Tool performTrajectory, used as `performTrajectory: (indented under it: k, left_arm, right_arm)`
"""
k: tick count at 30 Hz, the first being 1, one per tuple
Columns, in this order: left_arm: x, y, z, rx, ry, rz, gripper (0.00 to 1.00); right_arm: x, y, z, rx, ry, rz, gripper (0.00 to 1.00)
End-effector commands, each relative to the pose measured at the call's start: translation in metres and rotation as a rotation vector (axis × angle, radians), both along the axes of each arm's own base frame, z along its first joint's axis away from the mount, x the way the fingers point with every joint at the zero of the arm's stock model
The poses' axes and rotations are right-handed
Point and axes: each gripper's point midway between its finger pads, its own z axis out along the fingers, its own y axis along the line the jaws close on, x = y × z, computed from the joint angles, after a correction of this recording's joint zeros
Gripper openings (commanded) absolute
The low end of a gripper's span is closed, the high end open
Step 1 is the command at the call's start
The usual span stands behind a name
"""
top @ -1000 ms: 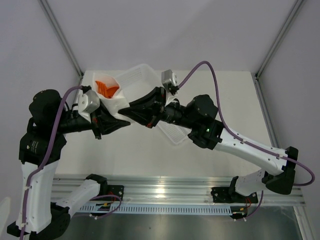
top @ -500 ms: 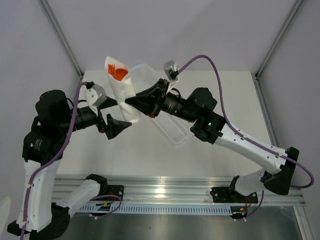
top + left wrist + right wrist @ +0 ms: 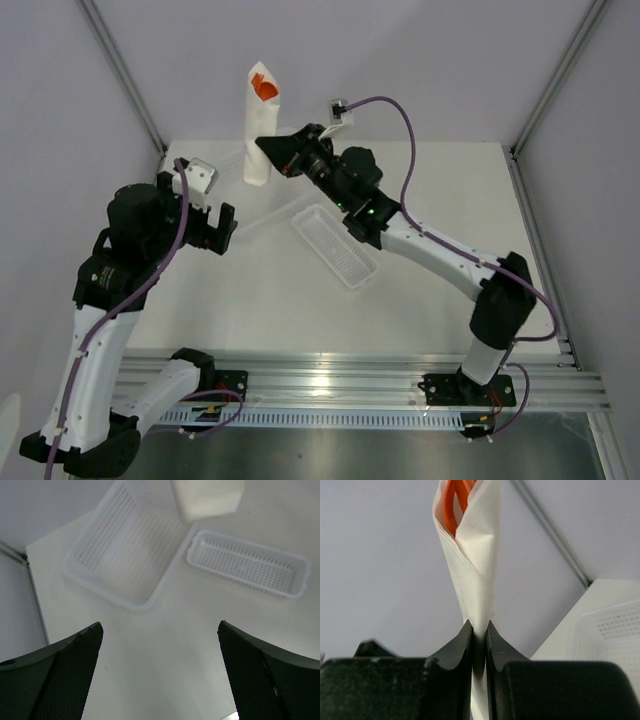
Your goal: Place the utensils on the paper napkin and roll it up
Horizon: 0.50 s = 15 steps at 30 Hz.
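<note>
- Roll: soft white paper napkin (image 3: 258, 130) round orange plastic utensils (image 3: 266, 88), upright above bench (image 3: 430, 200).
- Right fingers (image 3: 466, 647) pinch its lower half; left fingers (image 3: 70, 655) spread, empty.
- We judge it light, limp; grip where utensils stiffen it.

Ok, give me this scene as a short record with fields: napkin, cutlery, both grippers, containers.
Napkin: thin white paper napkin, rolled into a cone, held upright in the air
Cutlery: bright orange plastic utensils, poking from the roll's top
Right gripper: shut on the roll below the cutlery
Left gripper: open, holding nothing
Containers: large perforated white plastic basket and small white plastic tray, side by side
</note>
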Motion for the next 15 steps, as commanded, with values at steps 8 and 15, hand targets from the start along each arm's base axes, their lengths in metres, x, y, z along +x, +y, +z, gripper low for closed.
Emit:
performTrajectory:
  k: [8, 15]
  left_arm:
    - [0.048, 0.057, -0.063, 0.115, 0.082, 0.272, 1.00]
    - [0.069, 0.087, -0.102, 0.155, 0.156, 0.369, 0.99]
  right_arm:
    - [0.156, 0.044, -0.074, 0.355, 0.287, -0.293, 0.00]
    - [0.202, 0.097, -0.197, 0.253, 0.442, -0.377, 0.00]
